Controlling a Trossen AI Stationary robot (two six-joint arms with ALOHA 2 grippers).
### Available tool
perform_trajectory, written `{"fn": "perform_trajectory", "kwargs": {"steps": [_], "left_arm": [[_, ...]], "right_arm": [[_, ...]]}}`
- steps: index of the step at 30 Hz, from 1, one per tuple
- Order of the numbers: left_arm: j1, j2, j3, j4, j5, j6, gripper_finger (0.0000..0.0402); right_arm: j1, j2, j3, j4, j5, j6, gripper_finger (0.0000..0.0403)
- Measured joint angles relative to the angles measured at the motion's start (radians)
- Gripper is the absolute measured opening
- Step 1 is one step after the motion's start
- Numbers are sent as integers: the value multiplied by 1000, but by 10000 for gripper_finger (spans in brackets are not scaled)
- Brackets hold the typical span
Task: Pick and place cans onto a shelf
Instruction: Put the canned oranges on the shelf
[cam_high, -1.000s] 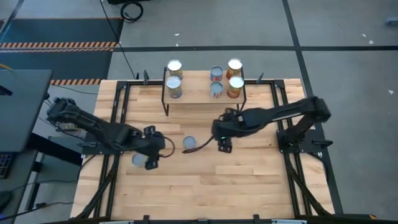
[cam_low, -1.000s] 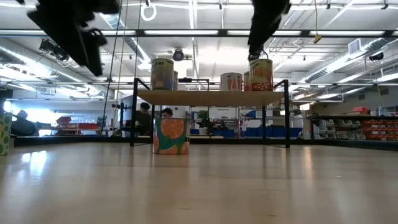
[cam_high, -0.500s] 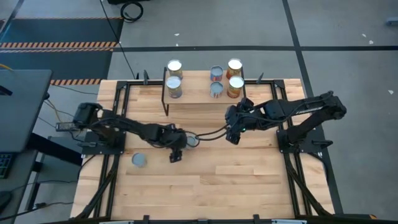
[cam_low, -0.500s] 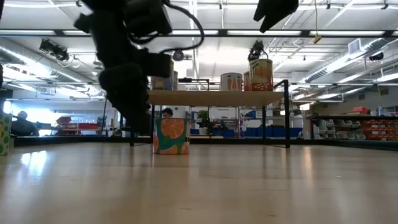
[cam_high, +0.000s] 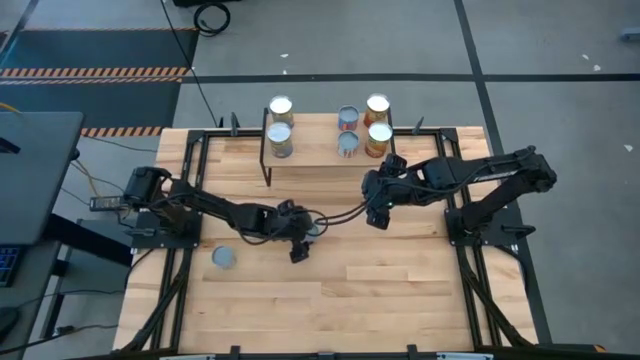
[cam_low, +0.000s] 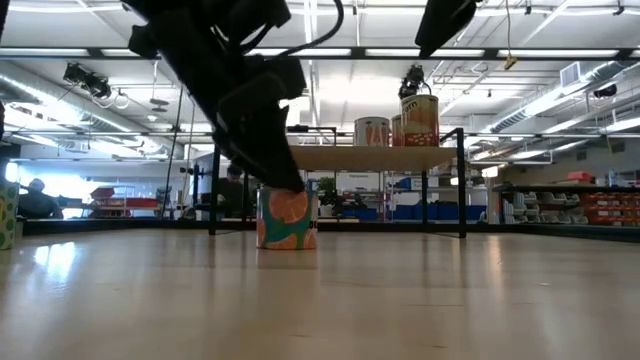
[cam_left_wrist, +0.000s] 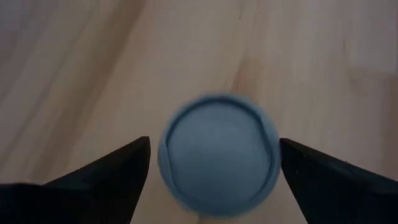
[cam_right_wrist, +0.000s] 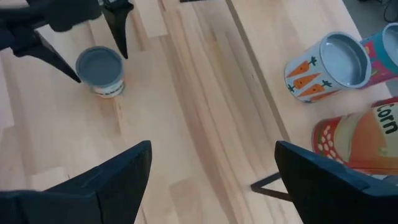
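Note:
A can with a bluish-grey top (cam_left_wrist: 217, 155) and an orange-and-teal label (cam_low: 287, 220) stands upright on the wooden table near its middle. My left gripper (cam_left_wrist: 214, 149) (cam_high: 304, 238) comes down on it at a slant from the table's left, open, with one finger on each side of it. My right gripper (cam_high: 377, 212) (cam_right_wrist: 212, 146) hangs open and empty, high above the table just in front of the shelf's right end. The shelf (cam_high: 320, 150) stands at the far edge, and several cans stand on it. My left gripper's fingers (cam_left_wrist: 124, 168) flank the can's side wall just below its rim (cam_left_wrist: 163, 163), slanting down from the table's left. I cannot tell whether either finger touches the wall. The can stands upright with its base on the table.
Another can (cam_high: 224, 258) stands alone near the table's left edge. On the shelf, a carrot-label can (cam_right_wrist: 323, 65) and a corn-label can (cam_right_wrist: 360, 140) are the ones closest to my right gripper. Black frame rails (cam_high: 190, 180) run along the table's sides.
My left gripper has swung from above the lone can at the left toward the table's right and come down around the middle can, which has slid slightly along the table. My right gripper has risen and drawn back toward the shelf's right end.

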Motion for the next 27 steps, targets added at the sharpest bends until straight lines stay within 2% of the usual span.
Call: {"fn": "perform_trajectory", "kwargs": {"steps": [17,20,24,27], "left_arm": [[-7,60,0,46,-30,-59,356],[-7,64,0,43,-30,-60,339],[-7,71,2,36,-18,-55,292],[-1,53,49,-50,7,-52,285]], "right_arm": [[30,0,0,-56,-50,107,347],[37,0,0,-56,-50,124,347],[38,-6,0,-56,-55,136,347],[39,-24,0,-64,-56,137,347]]}}
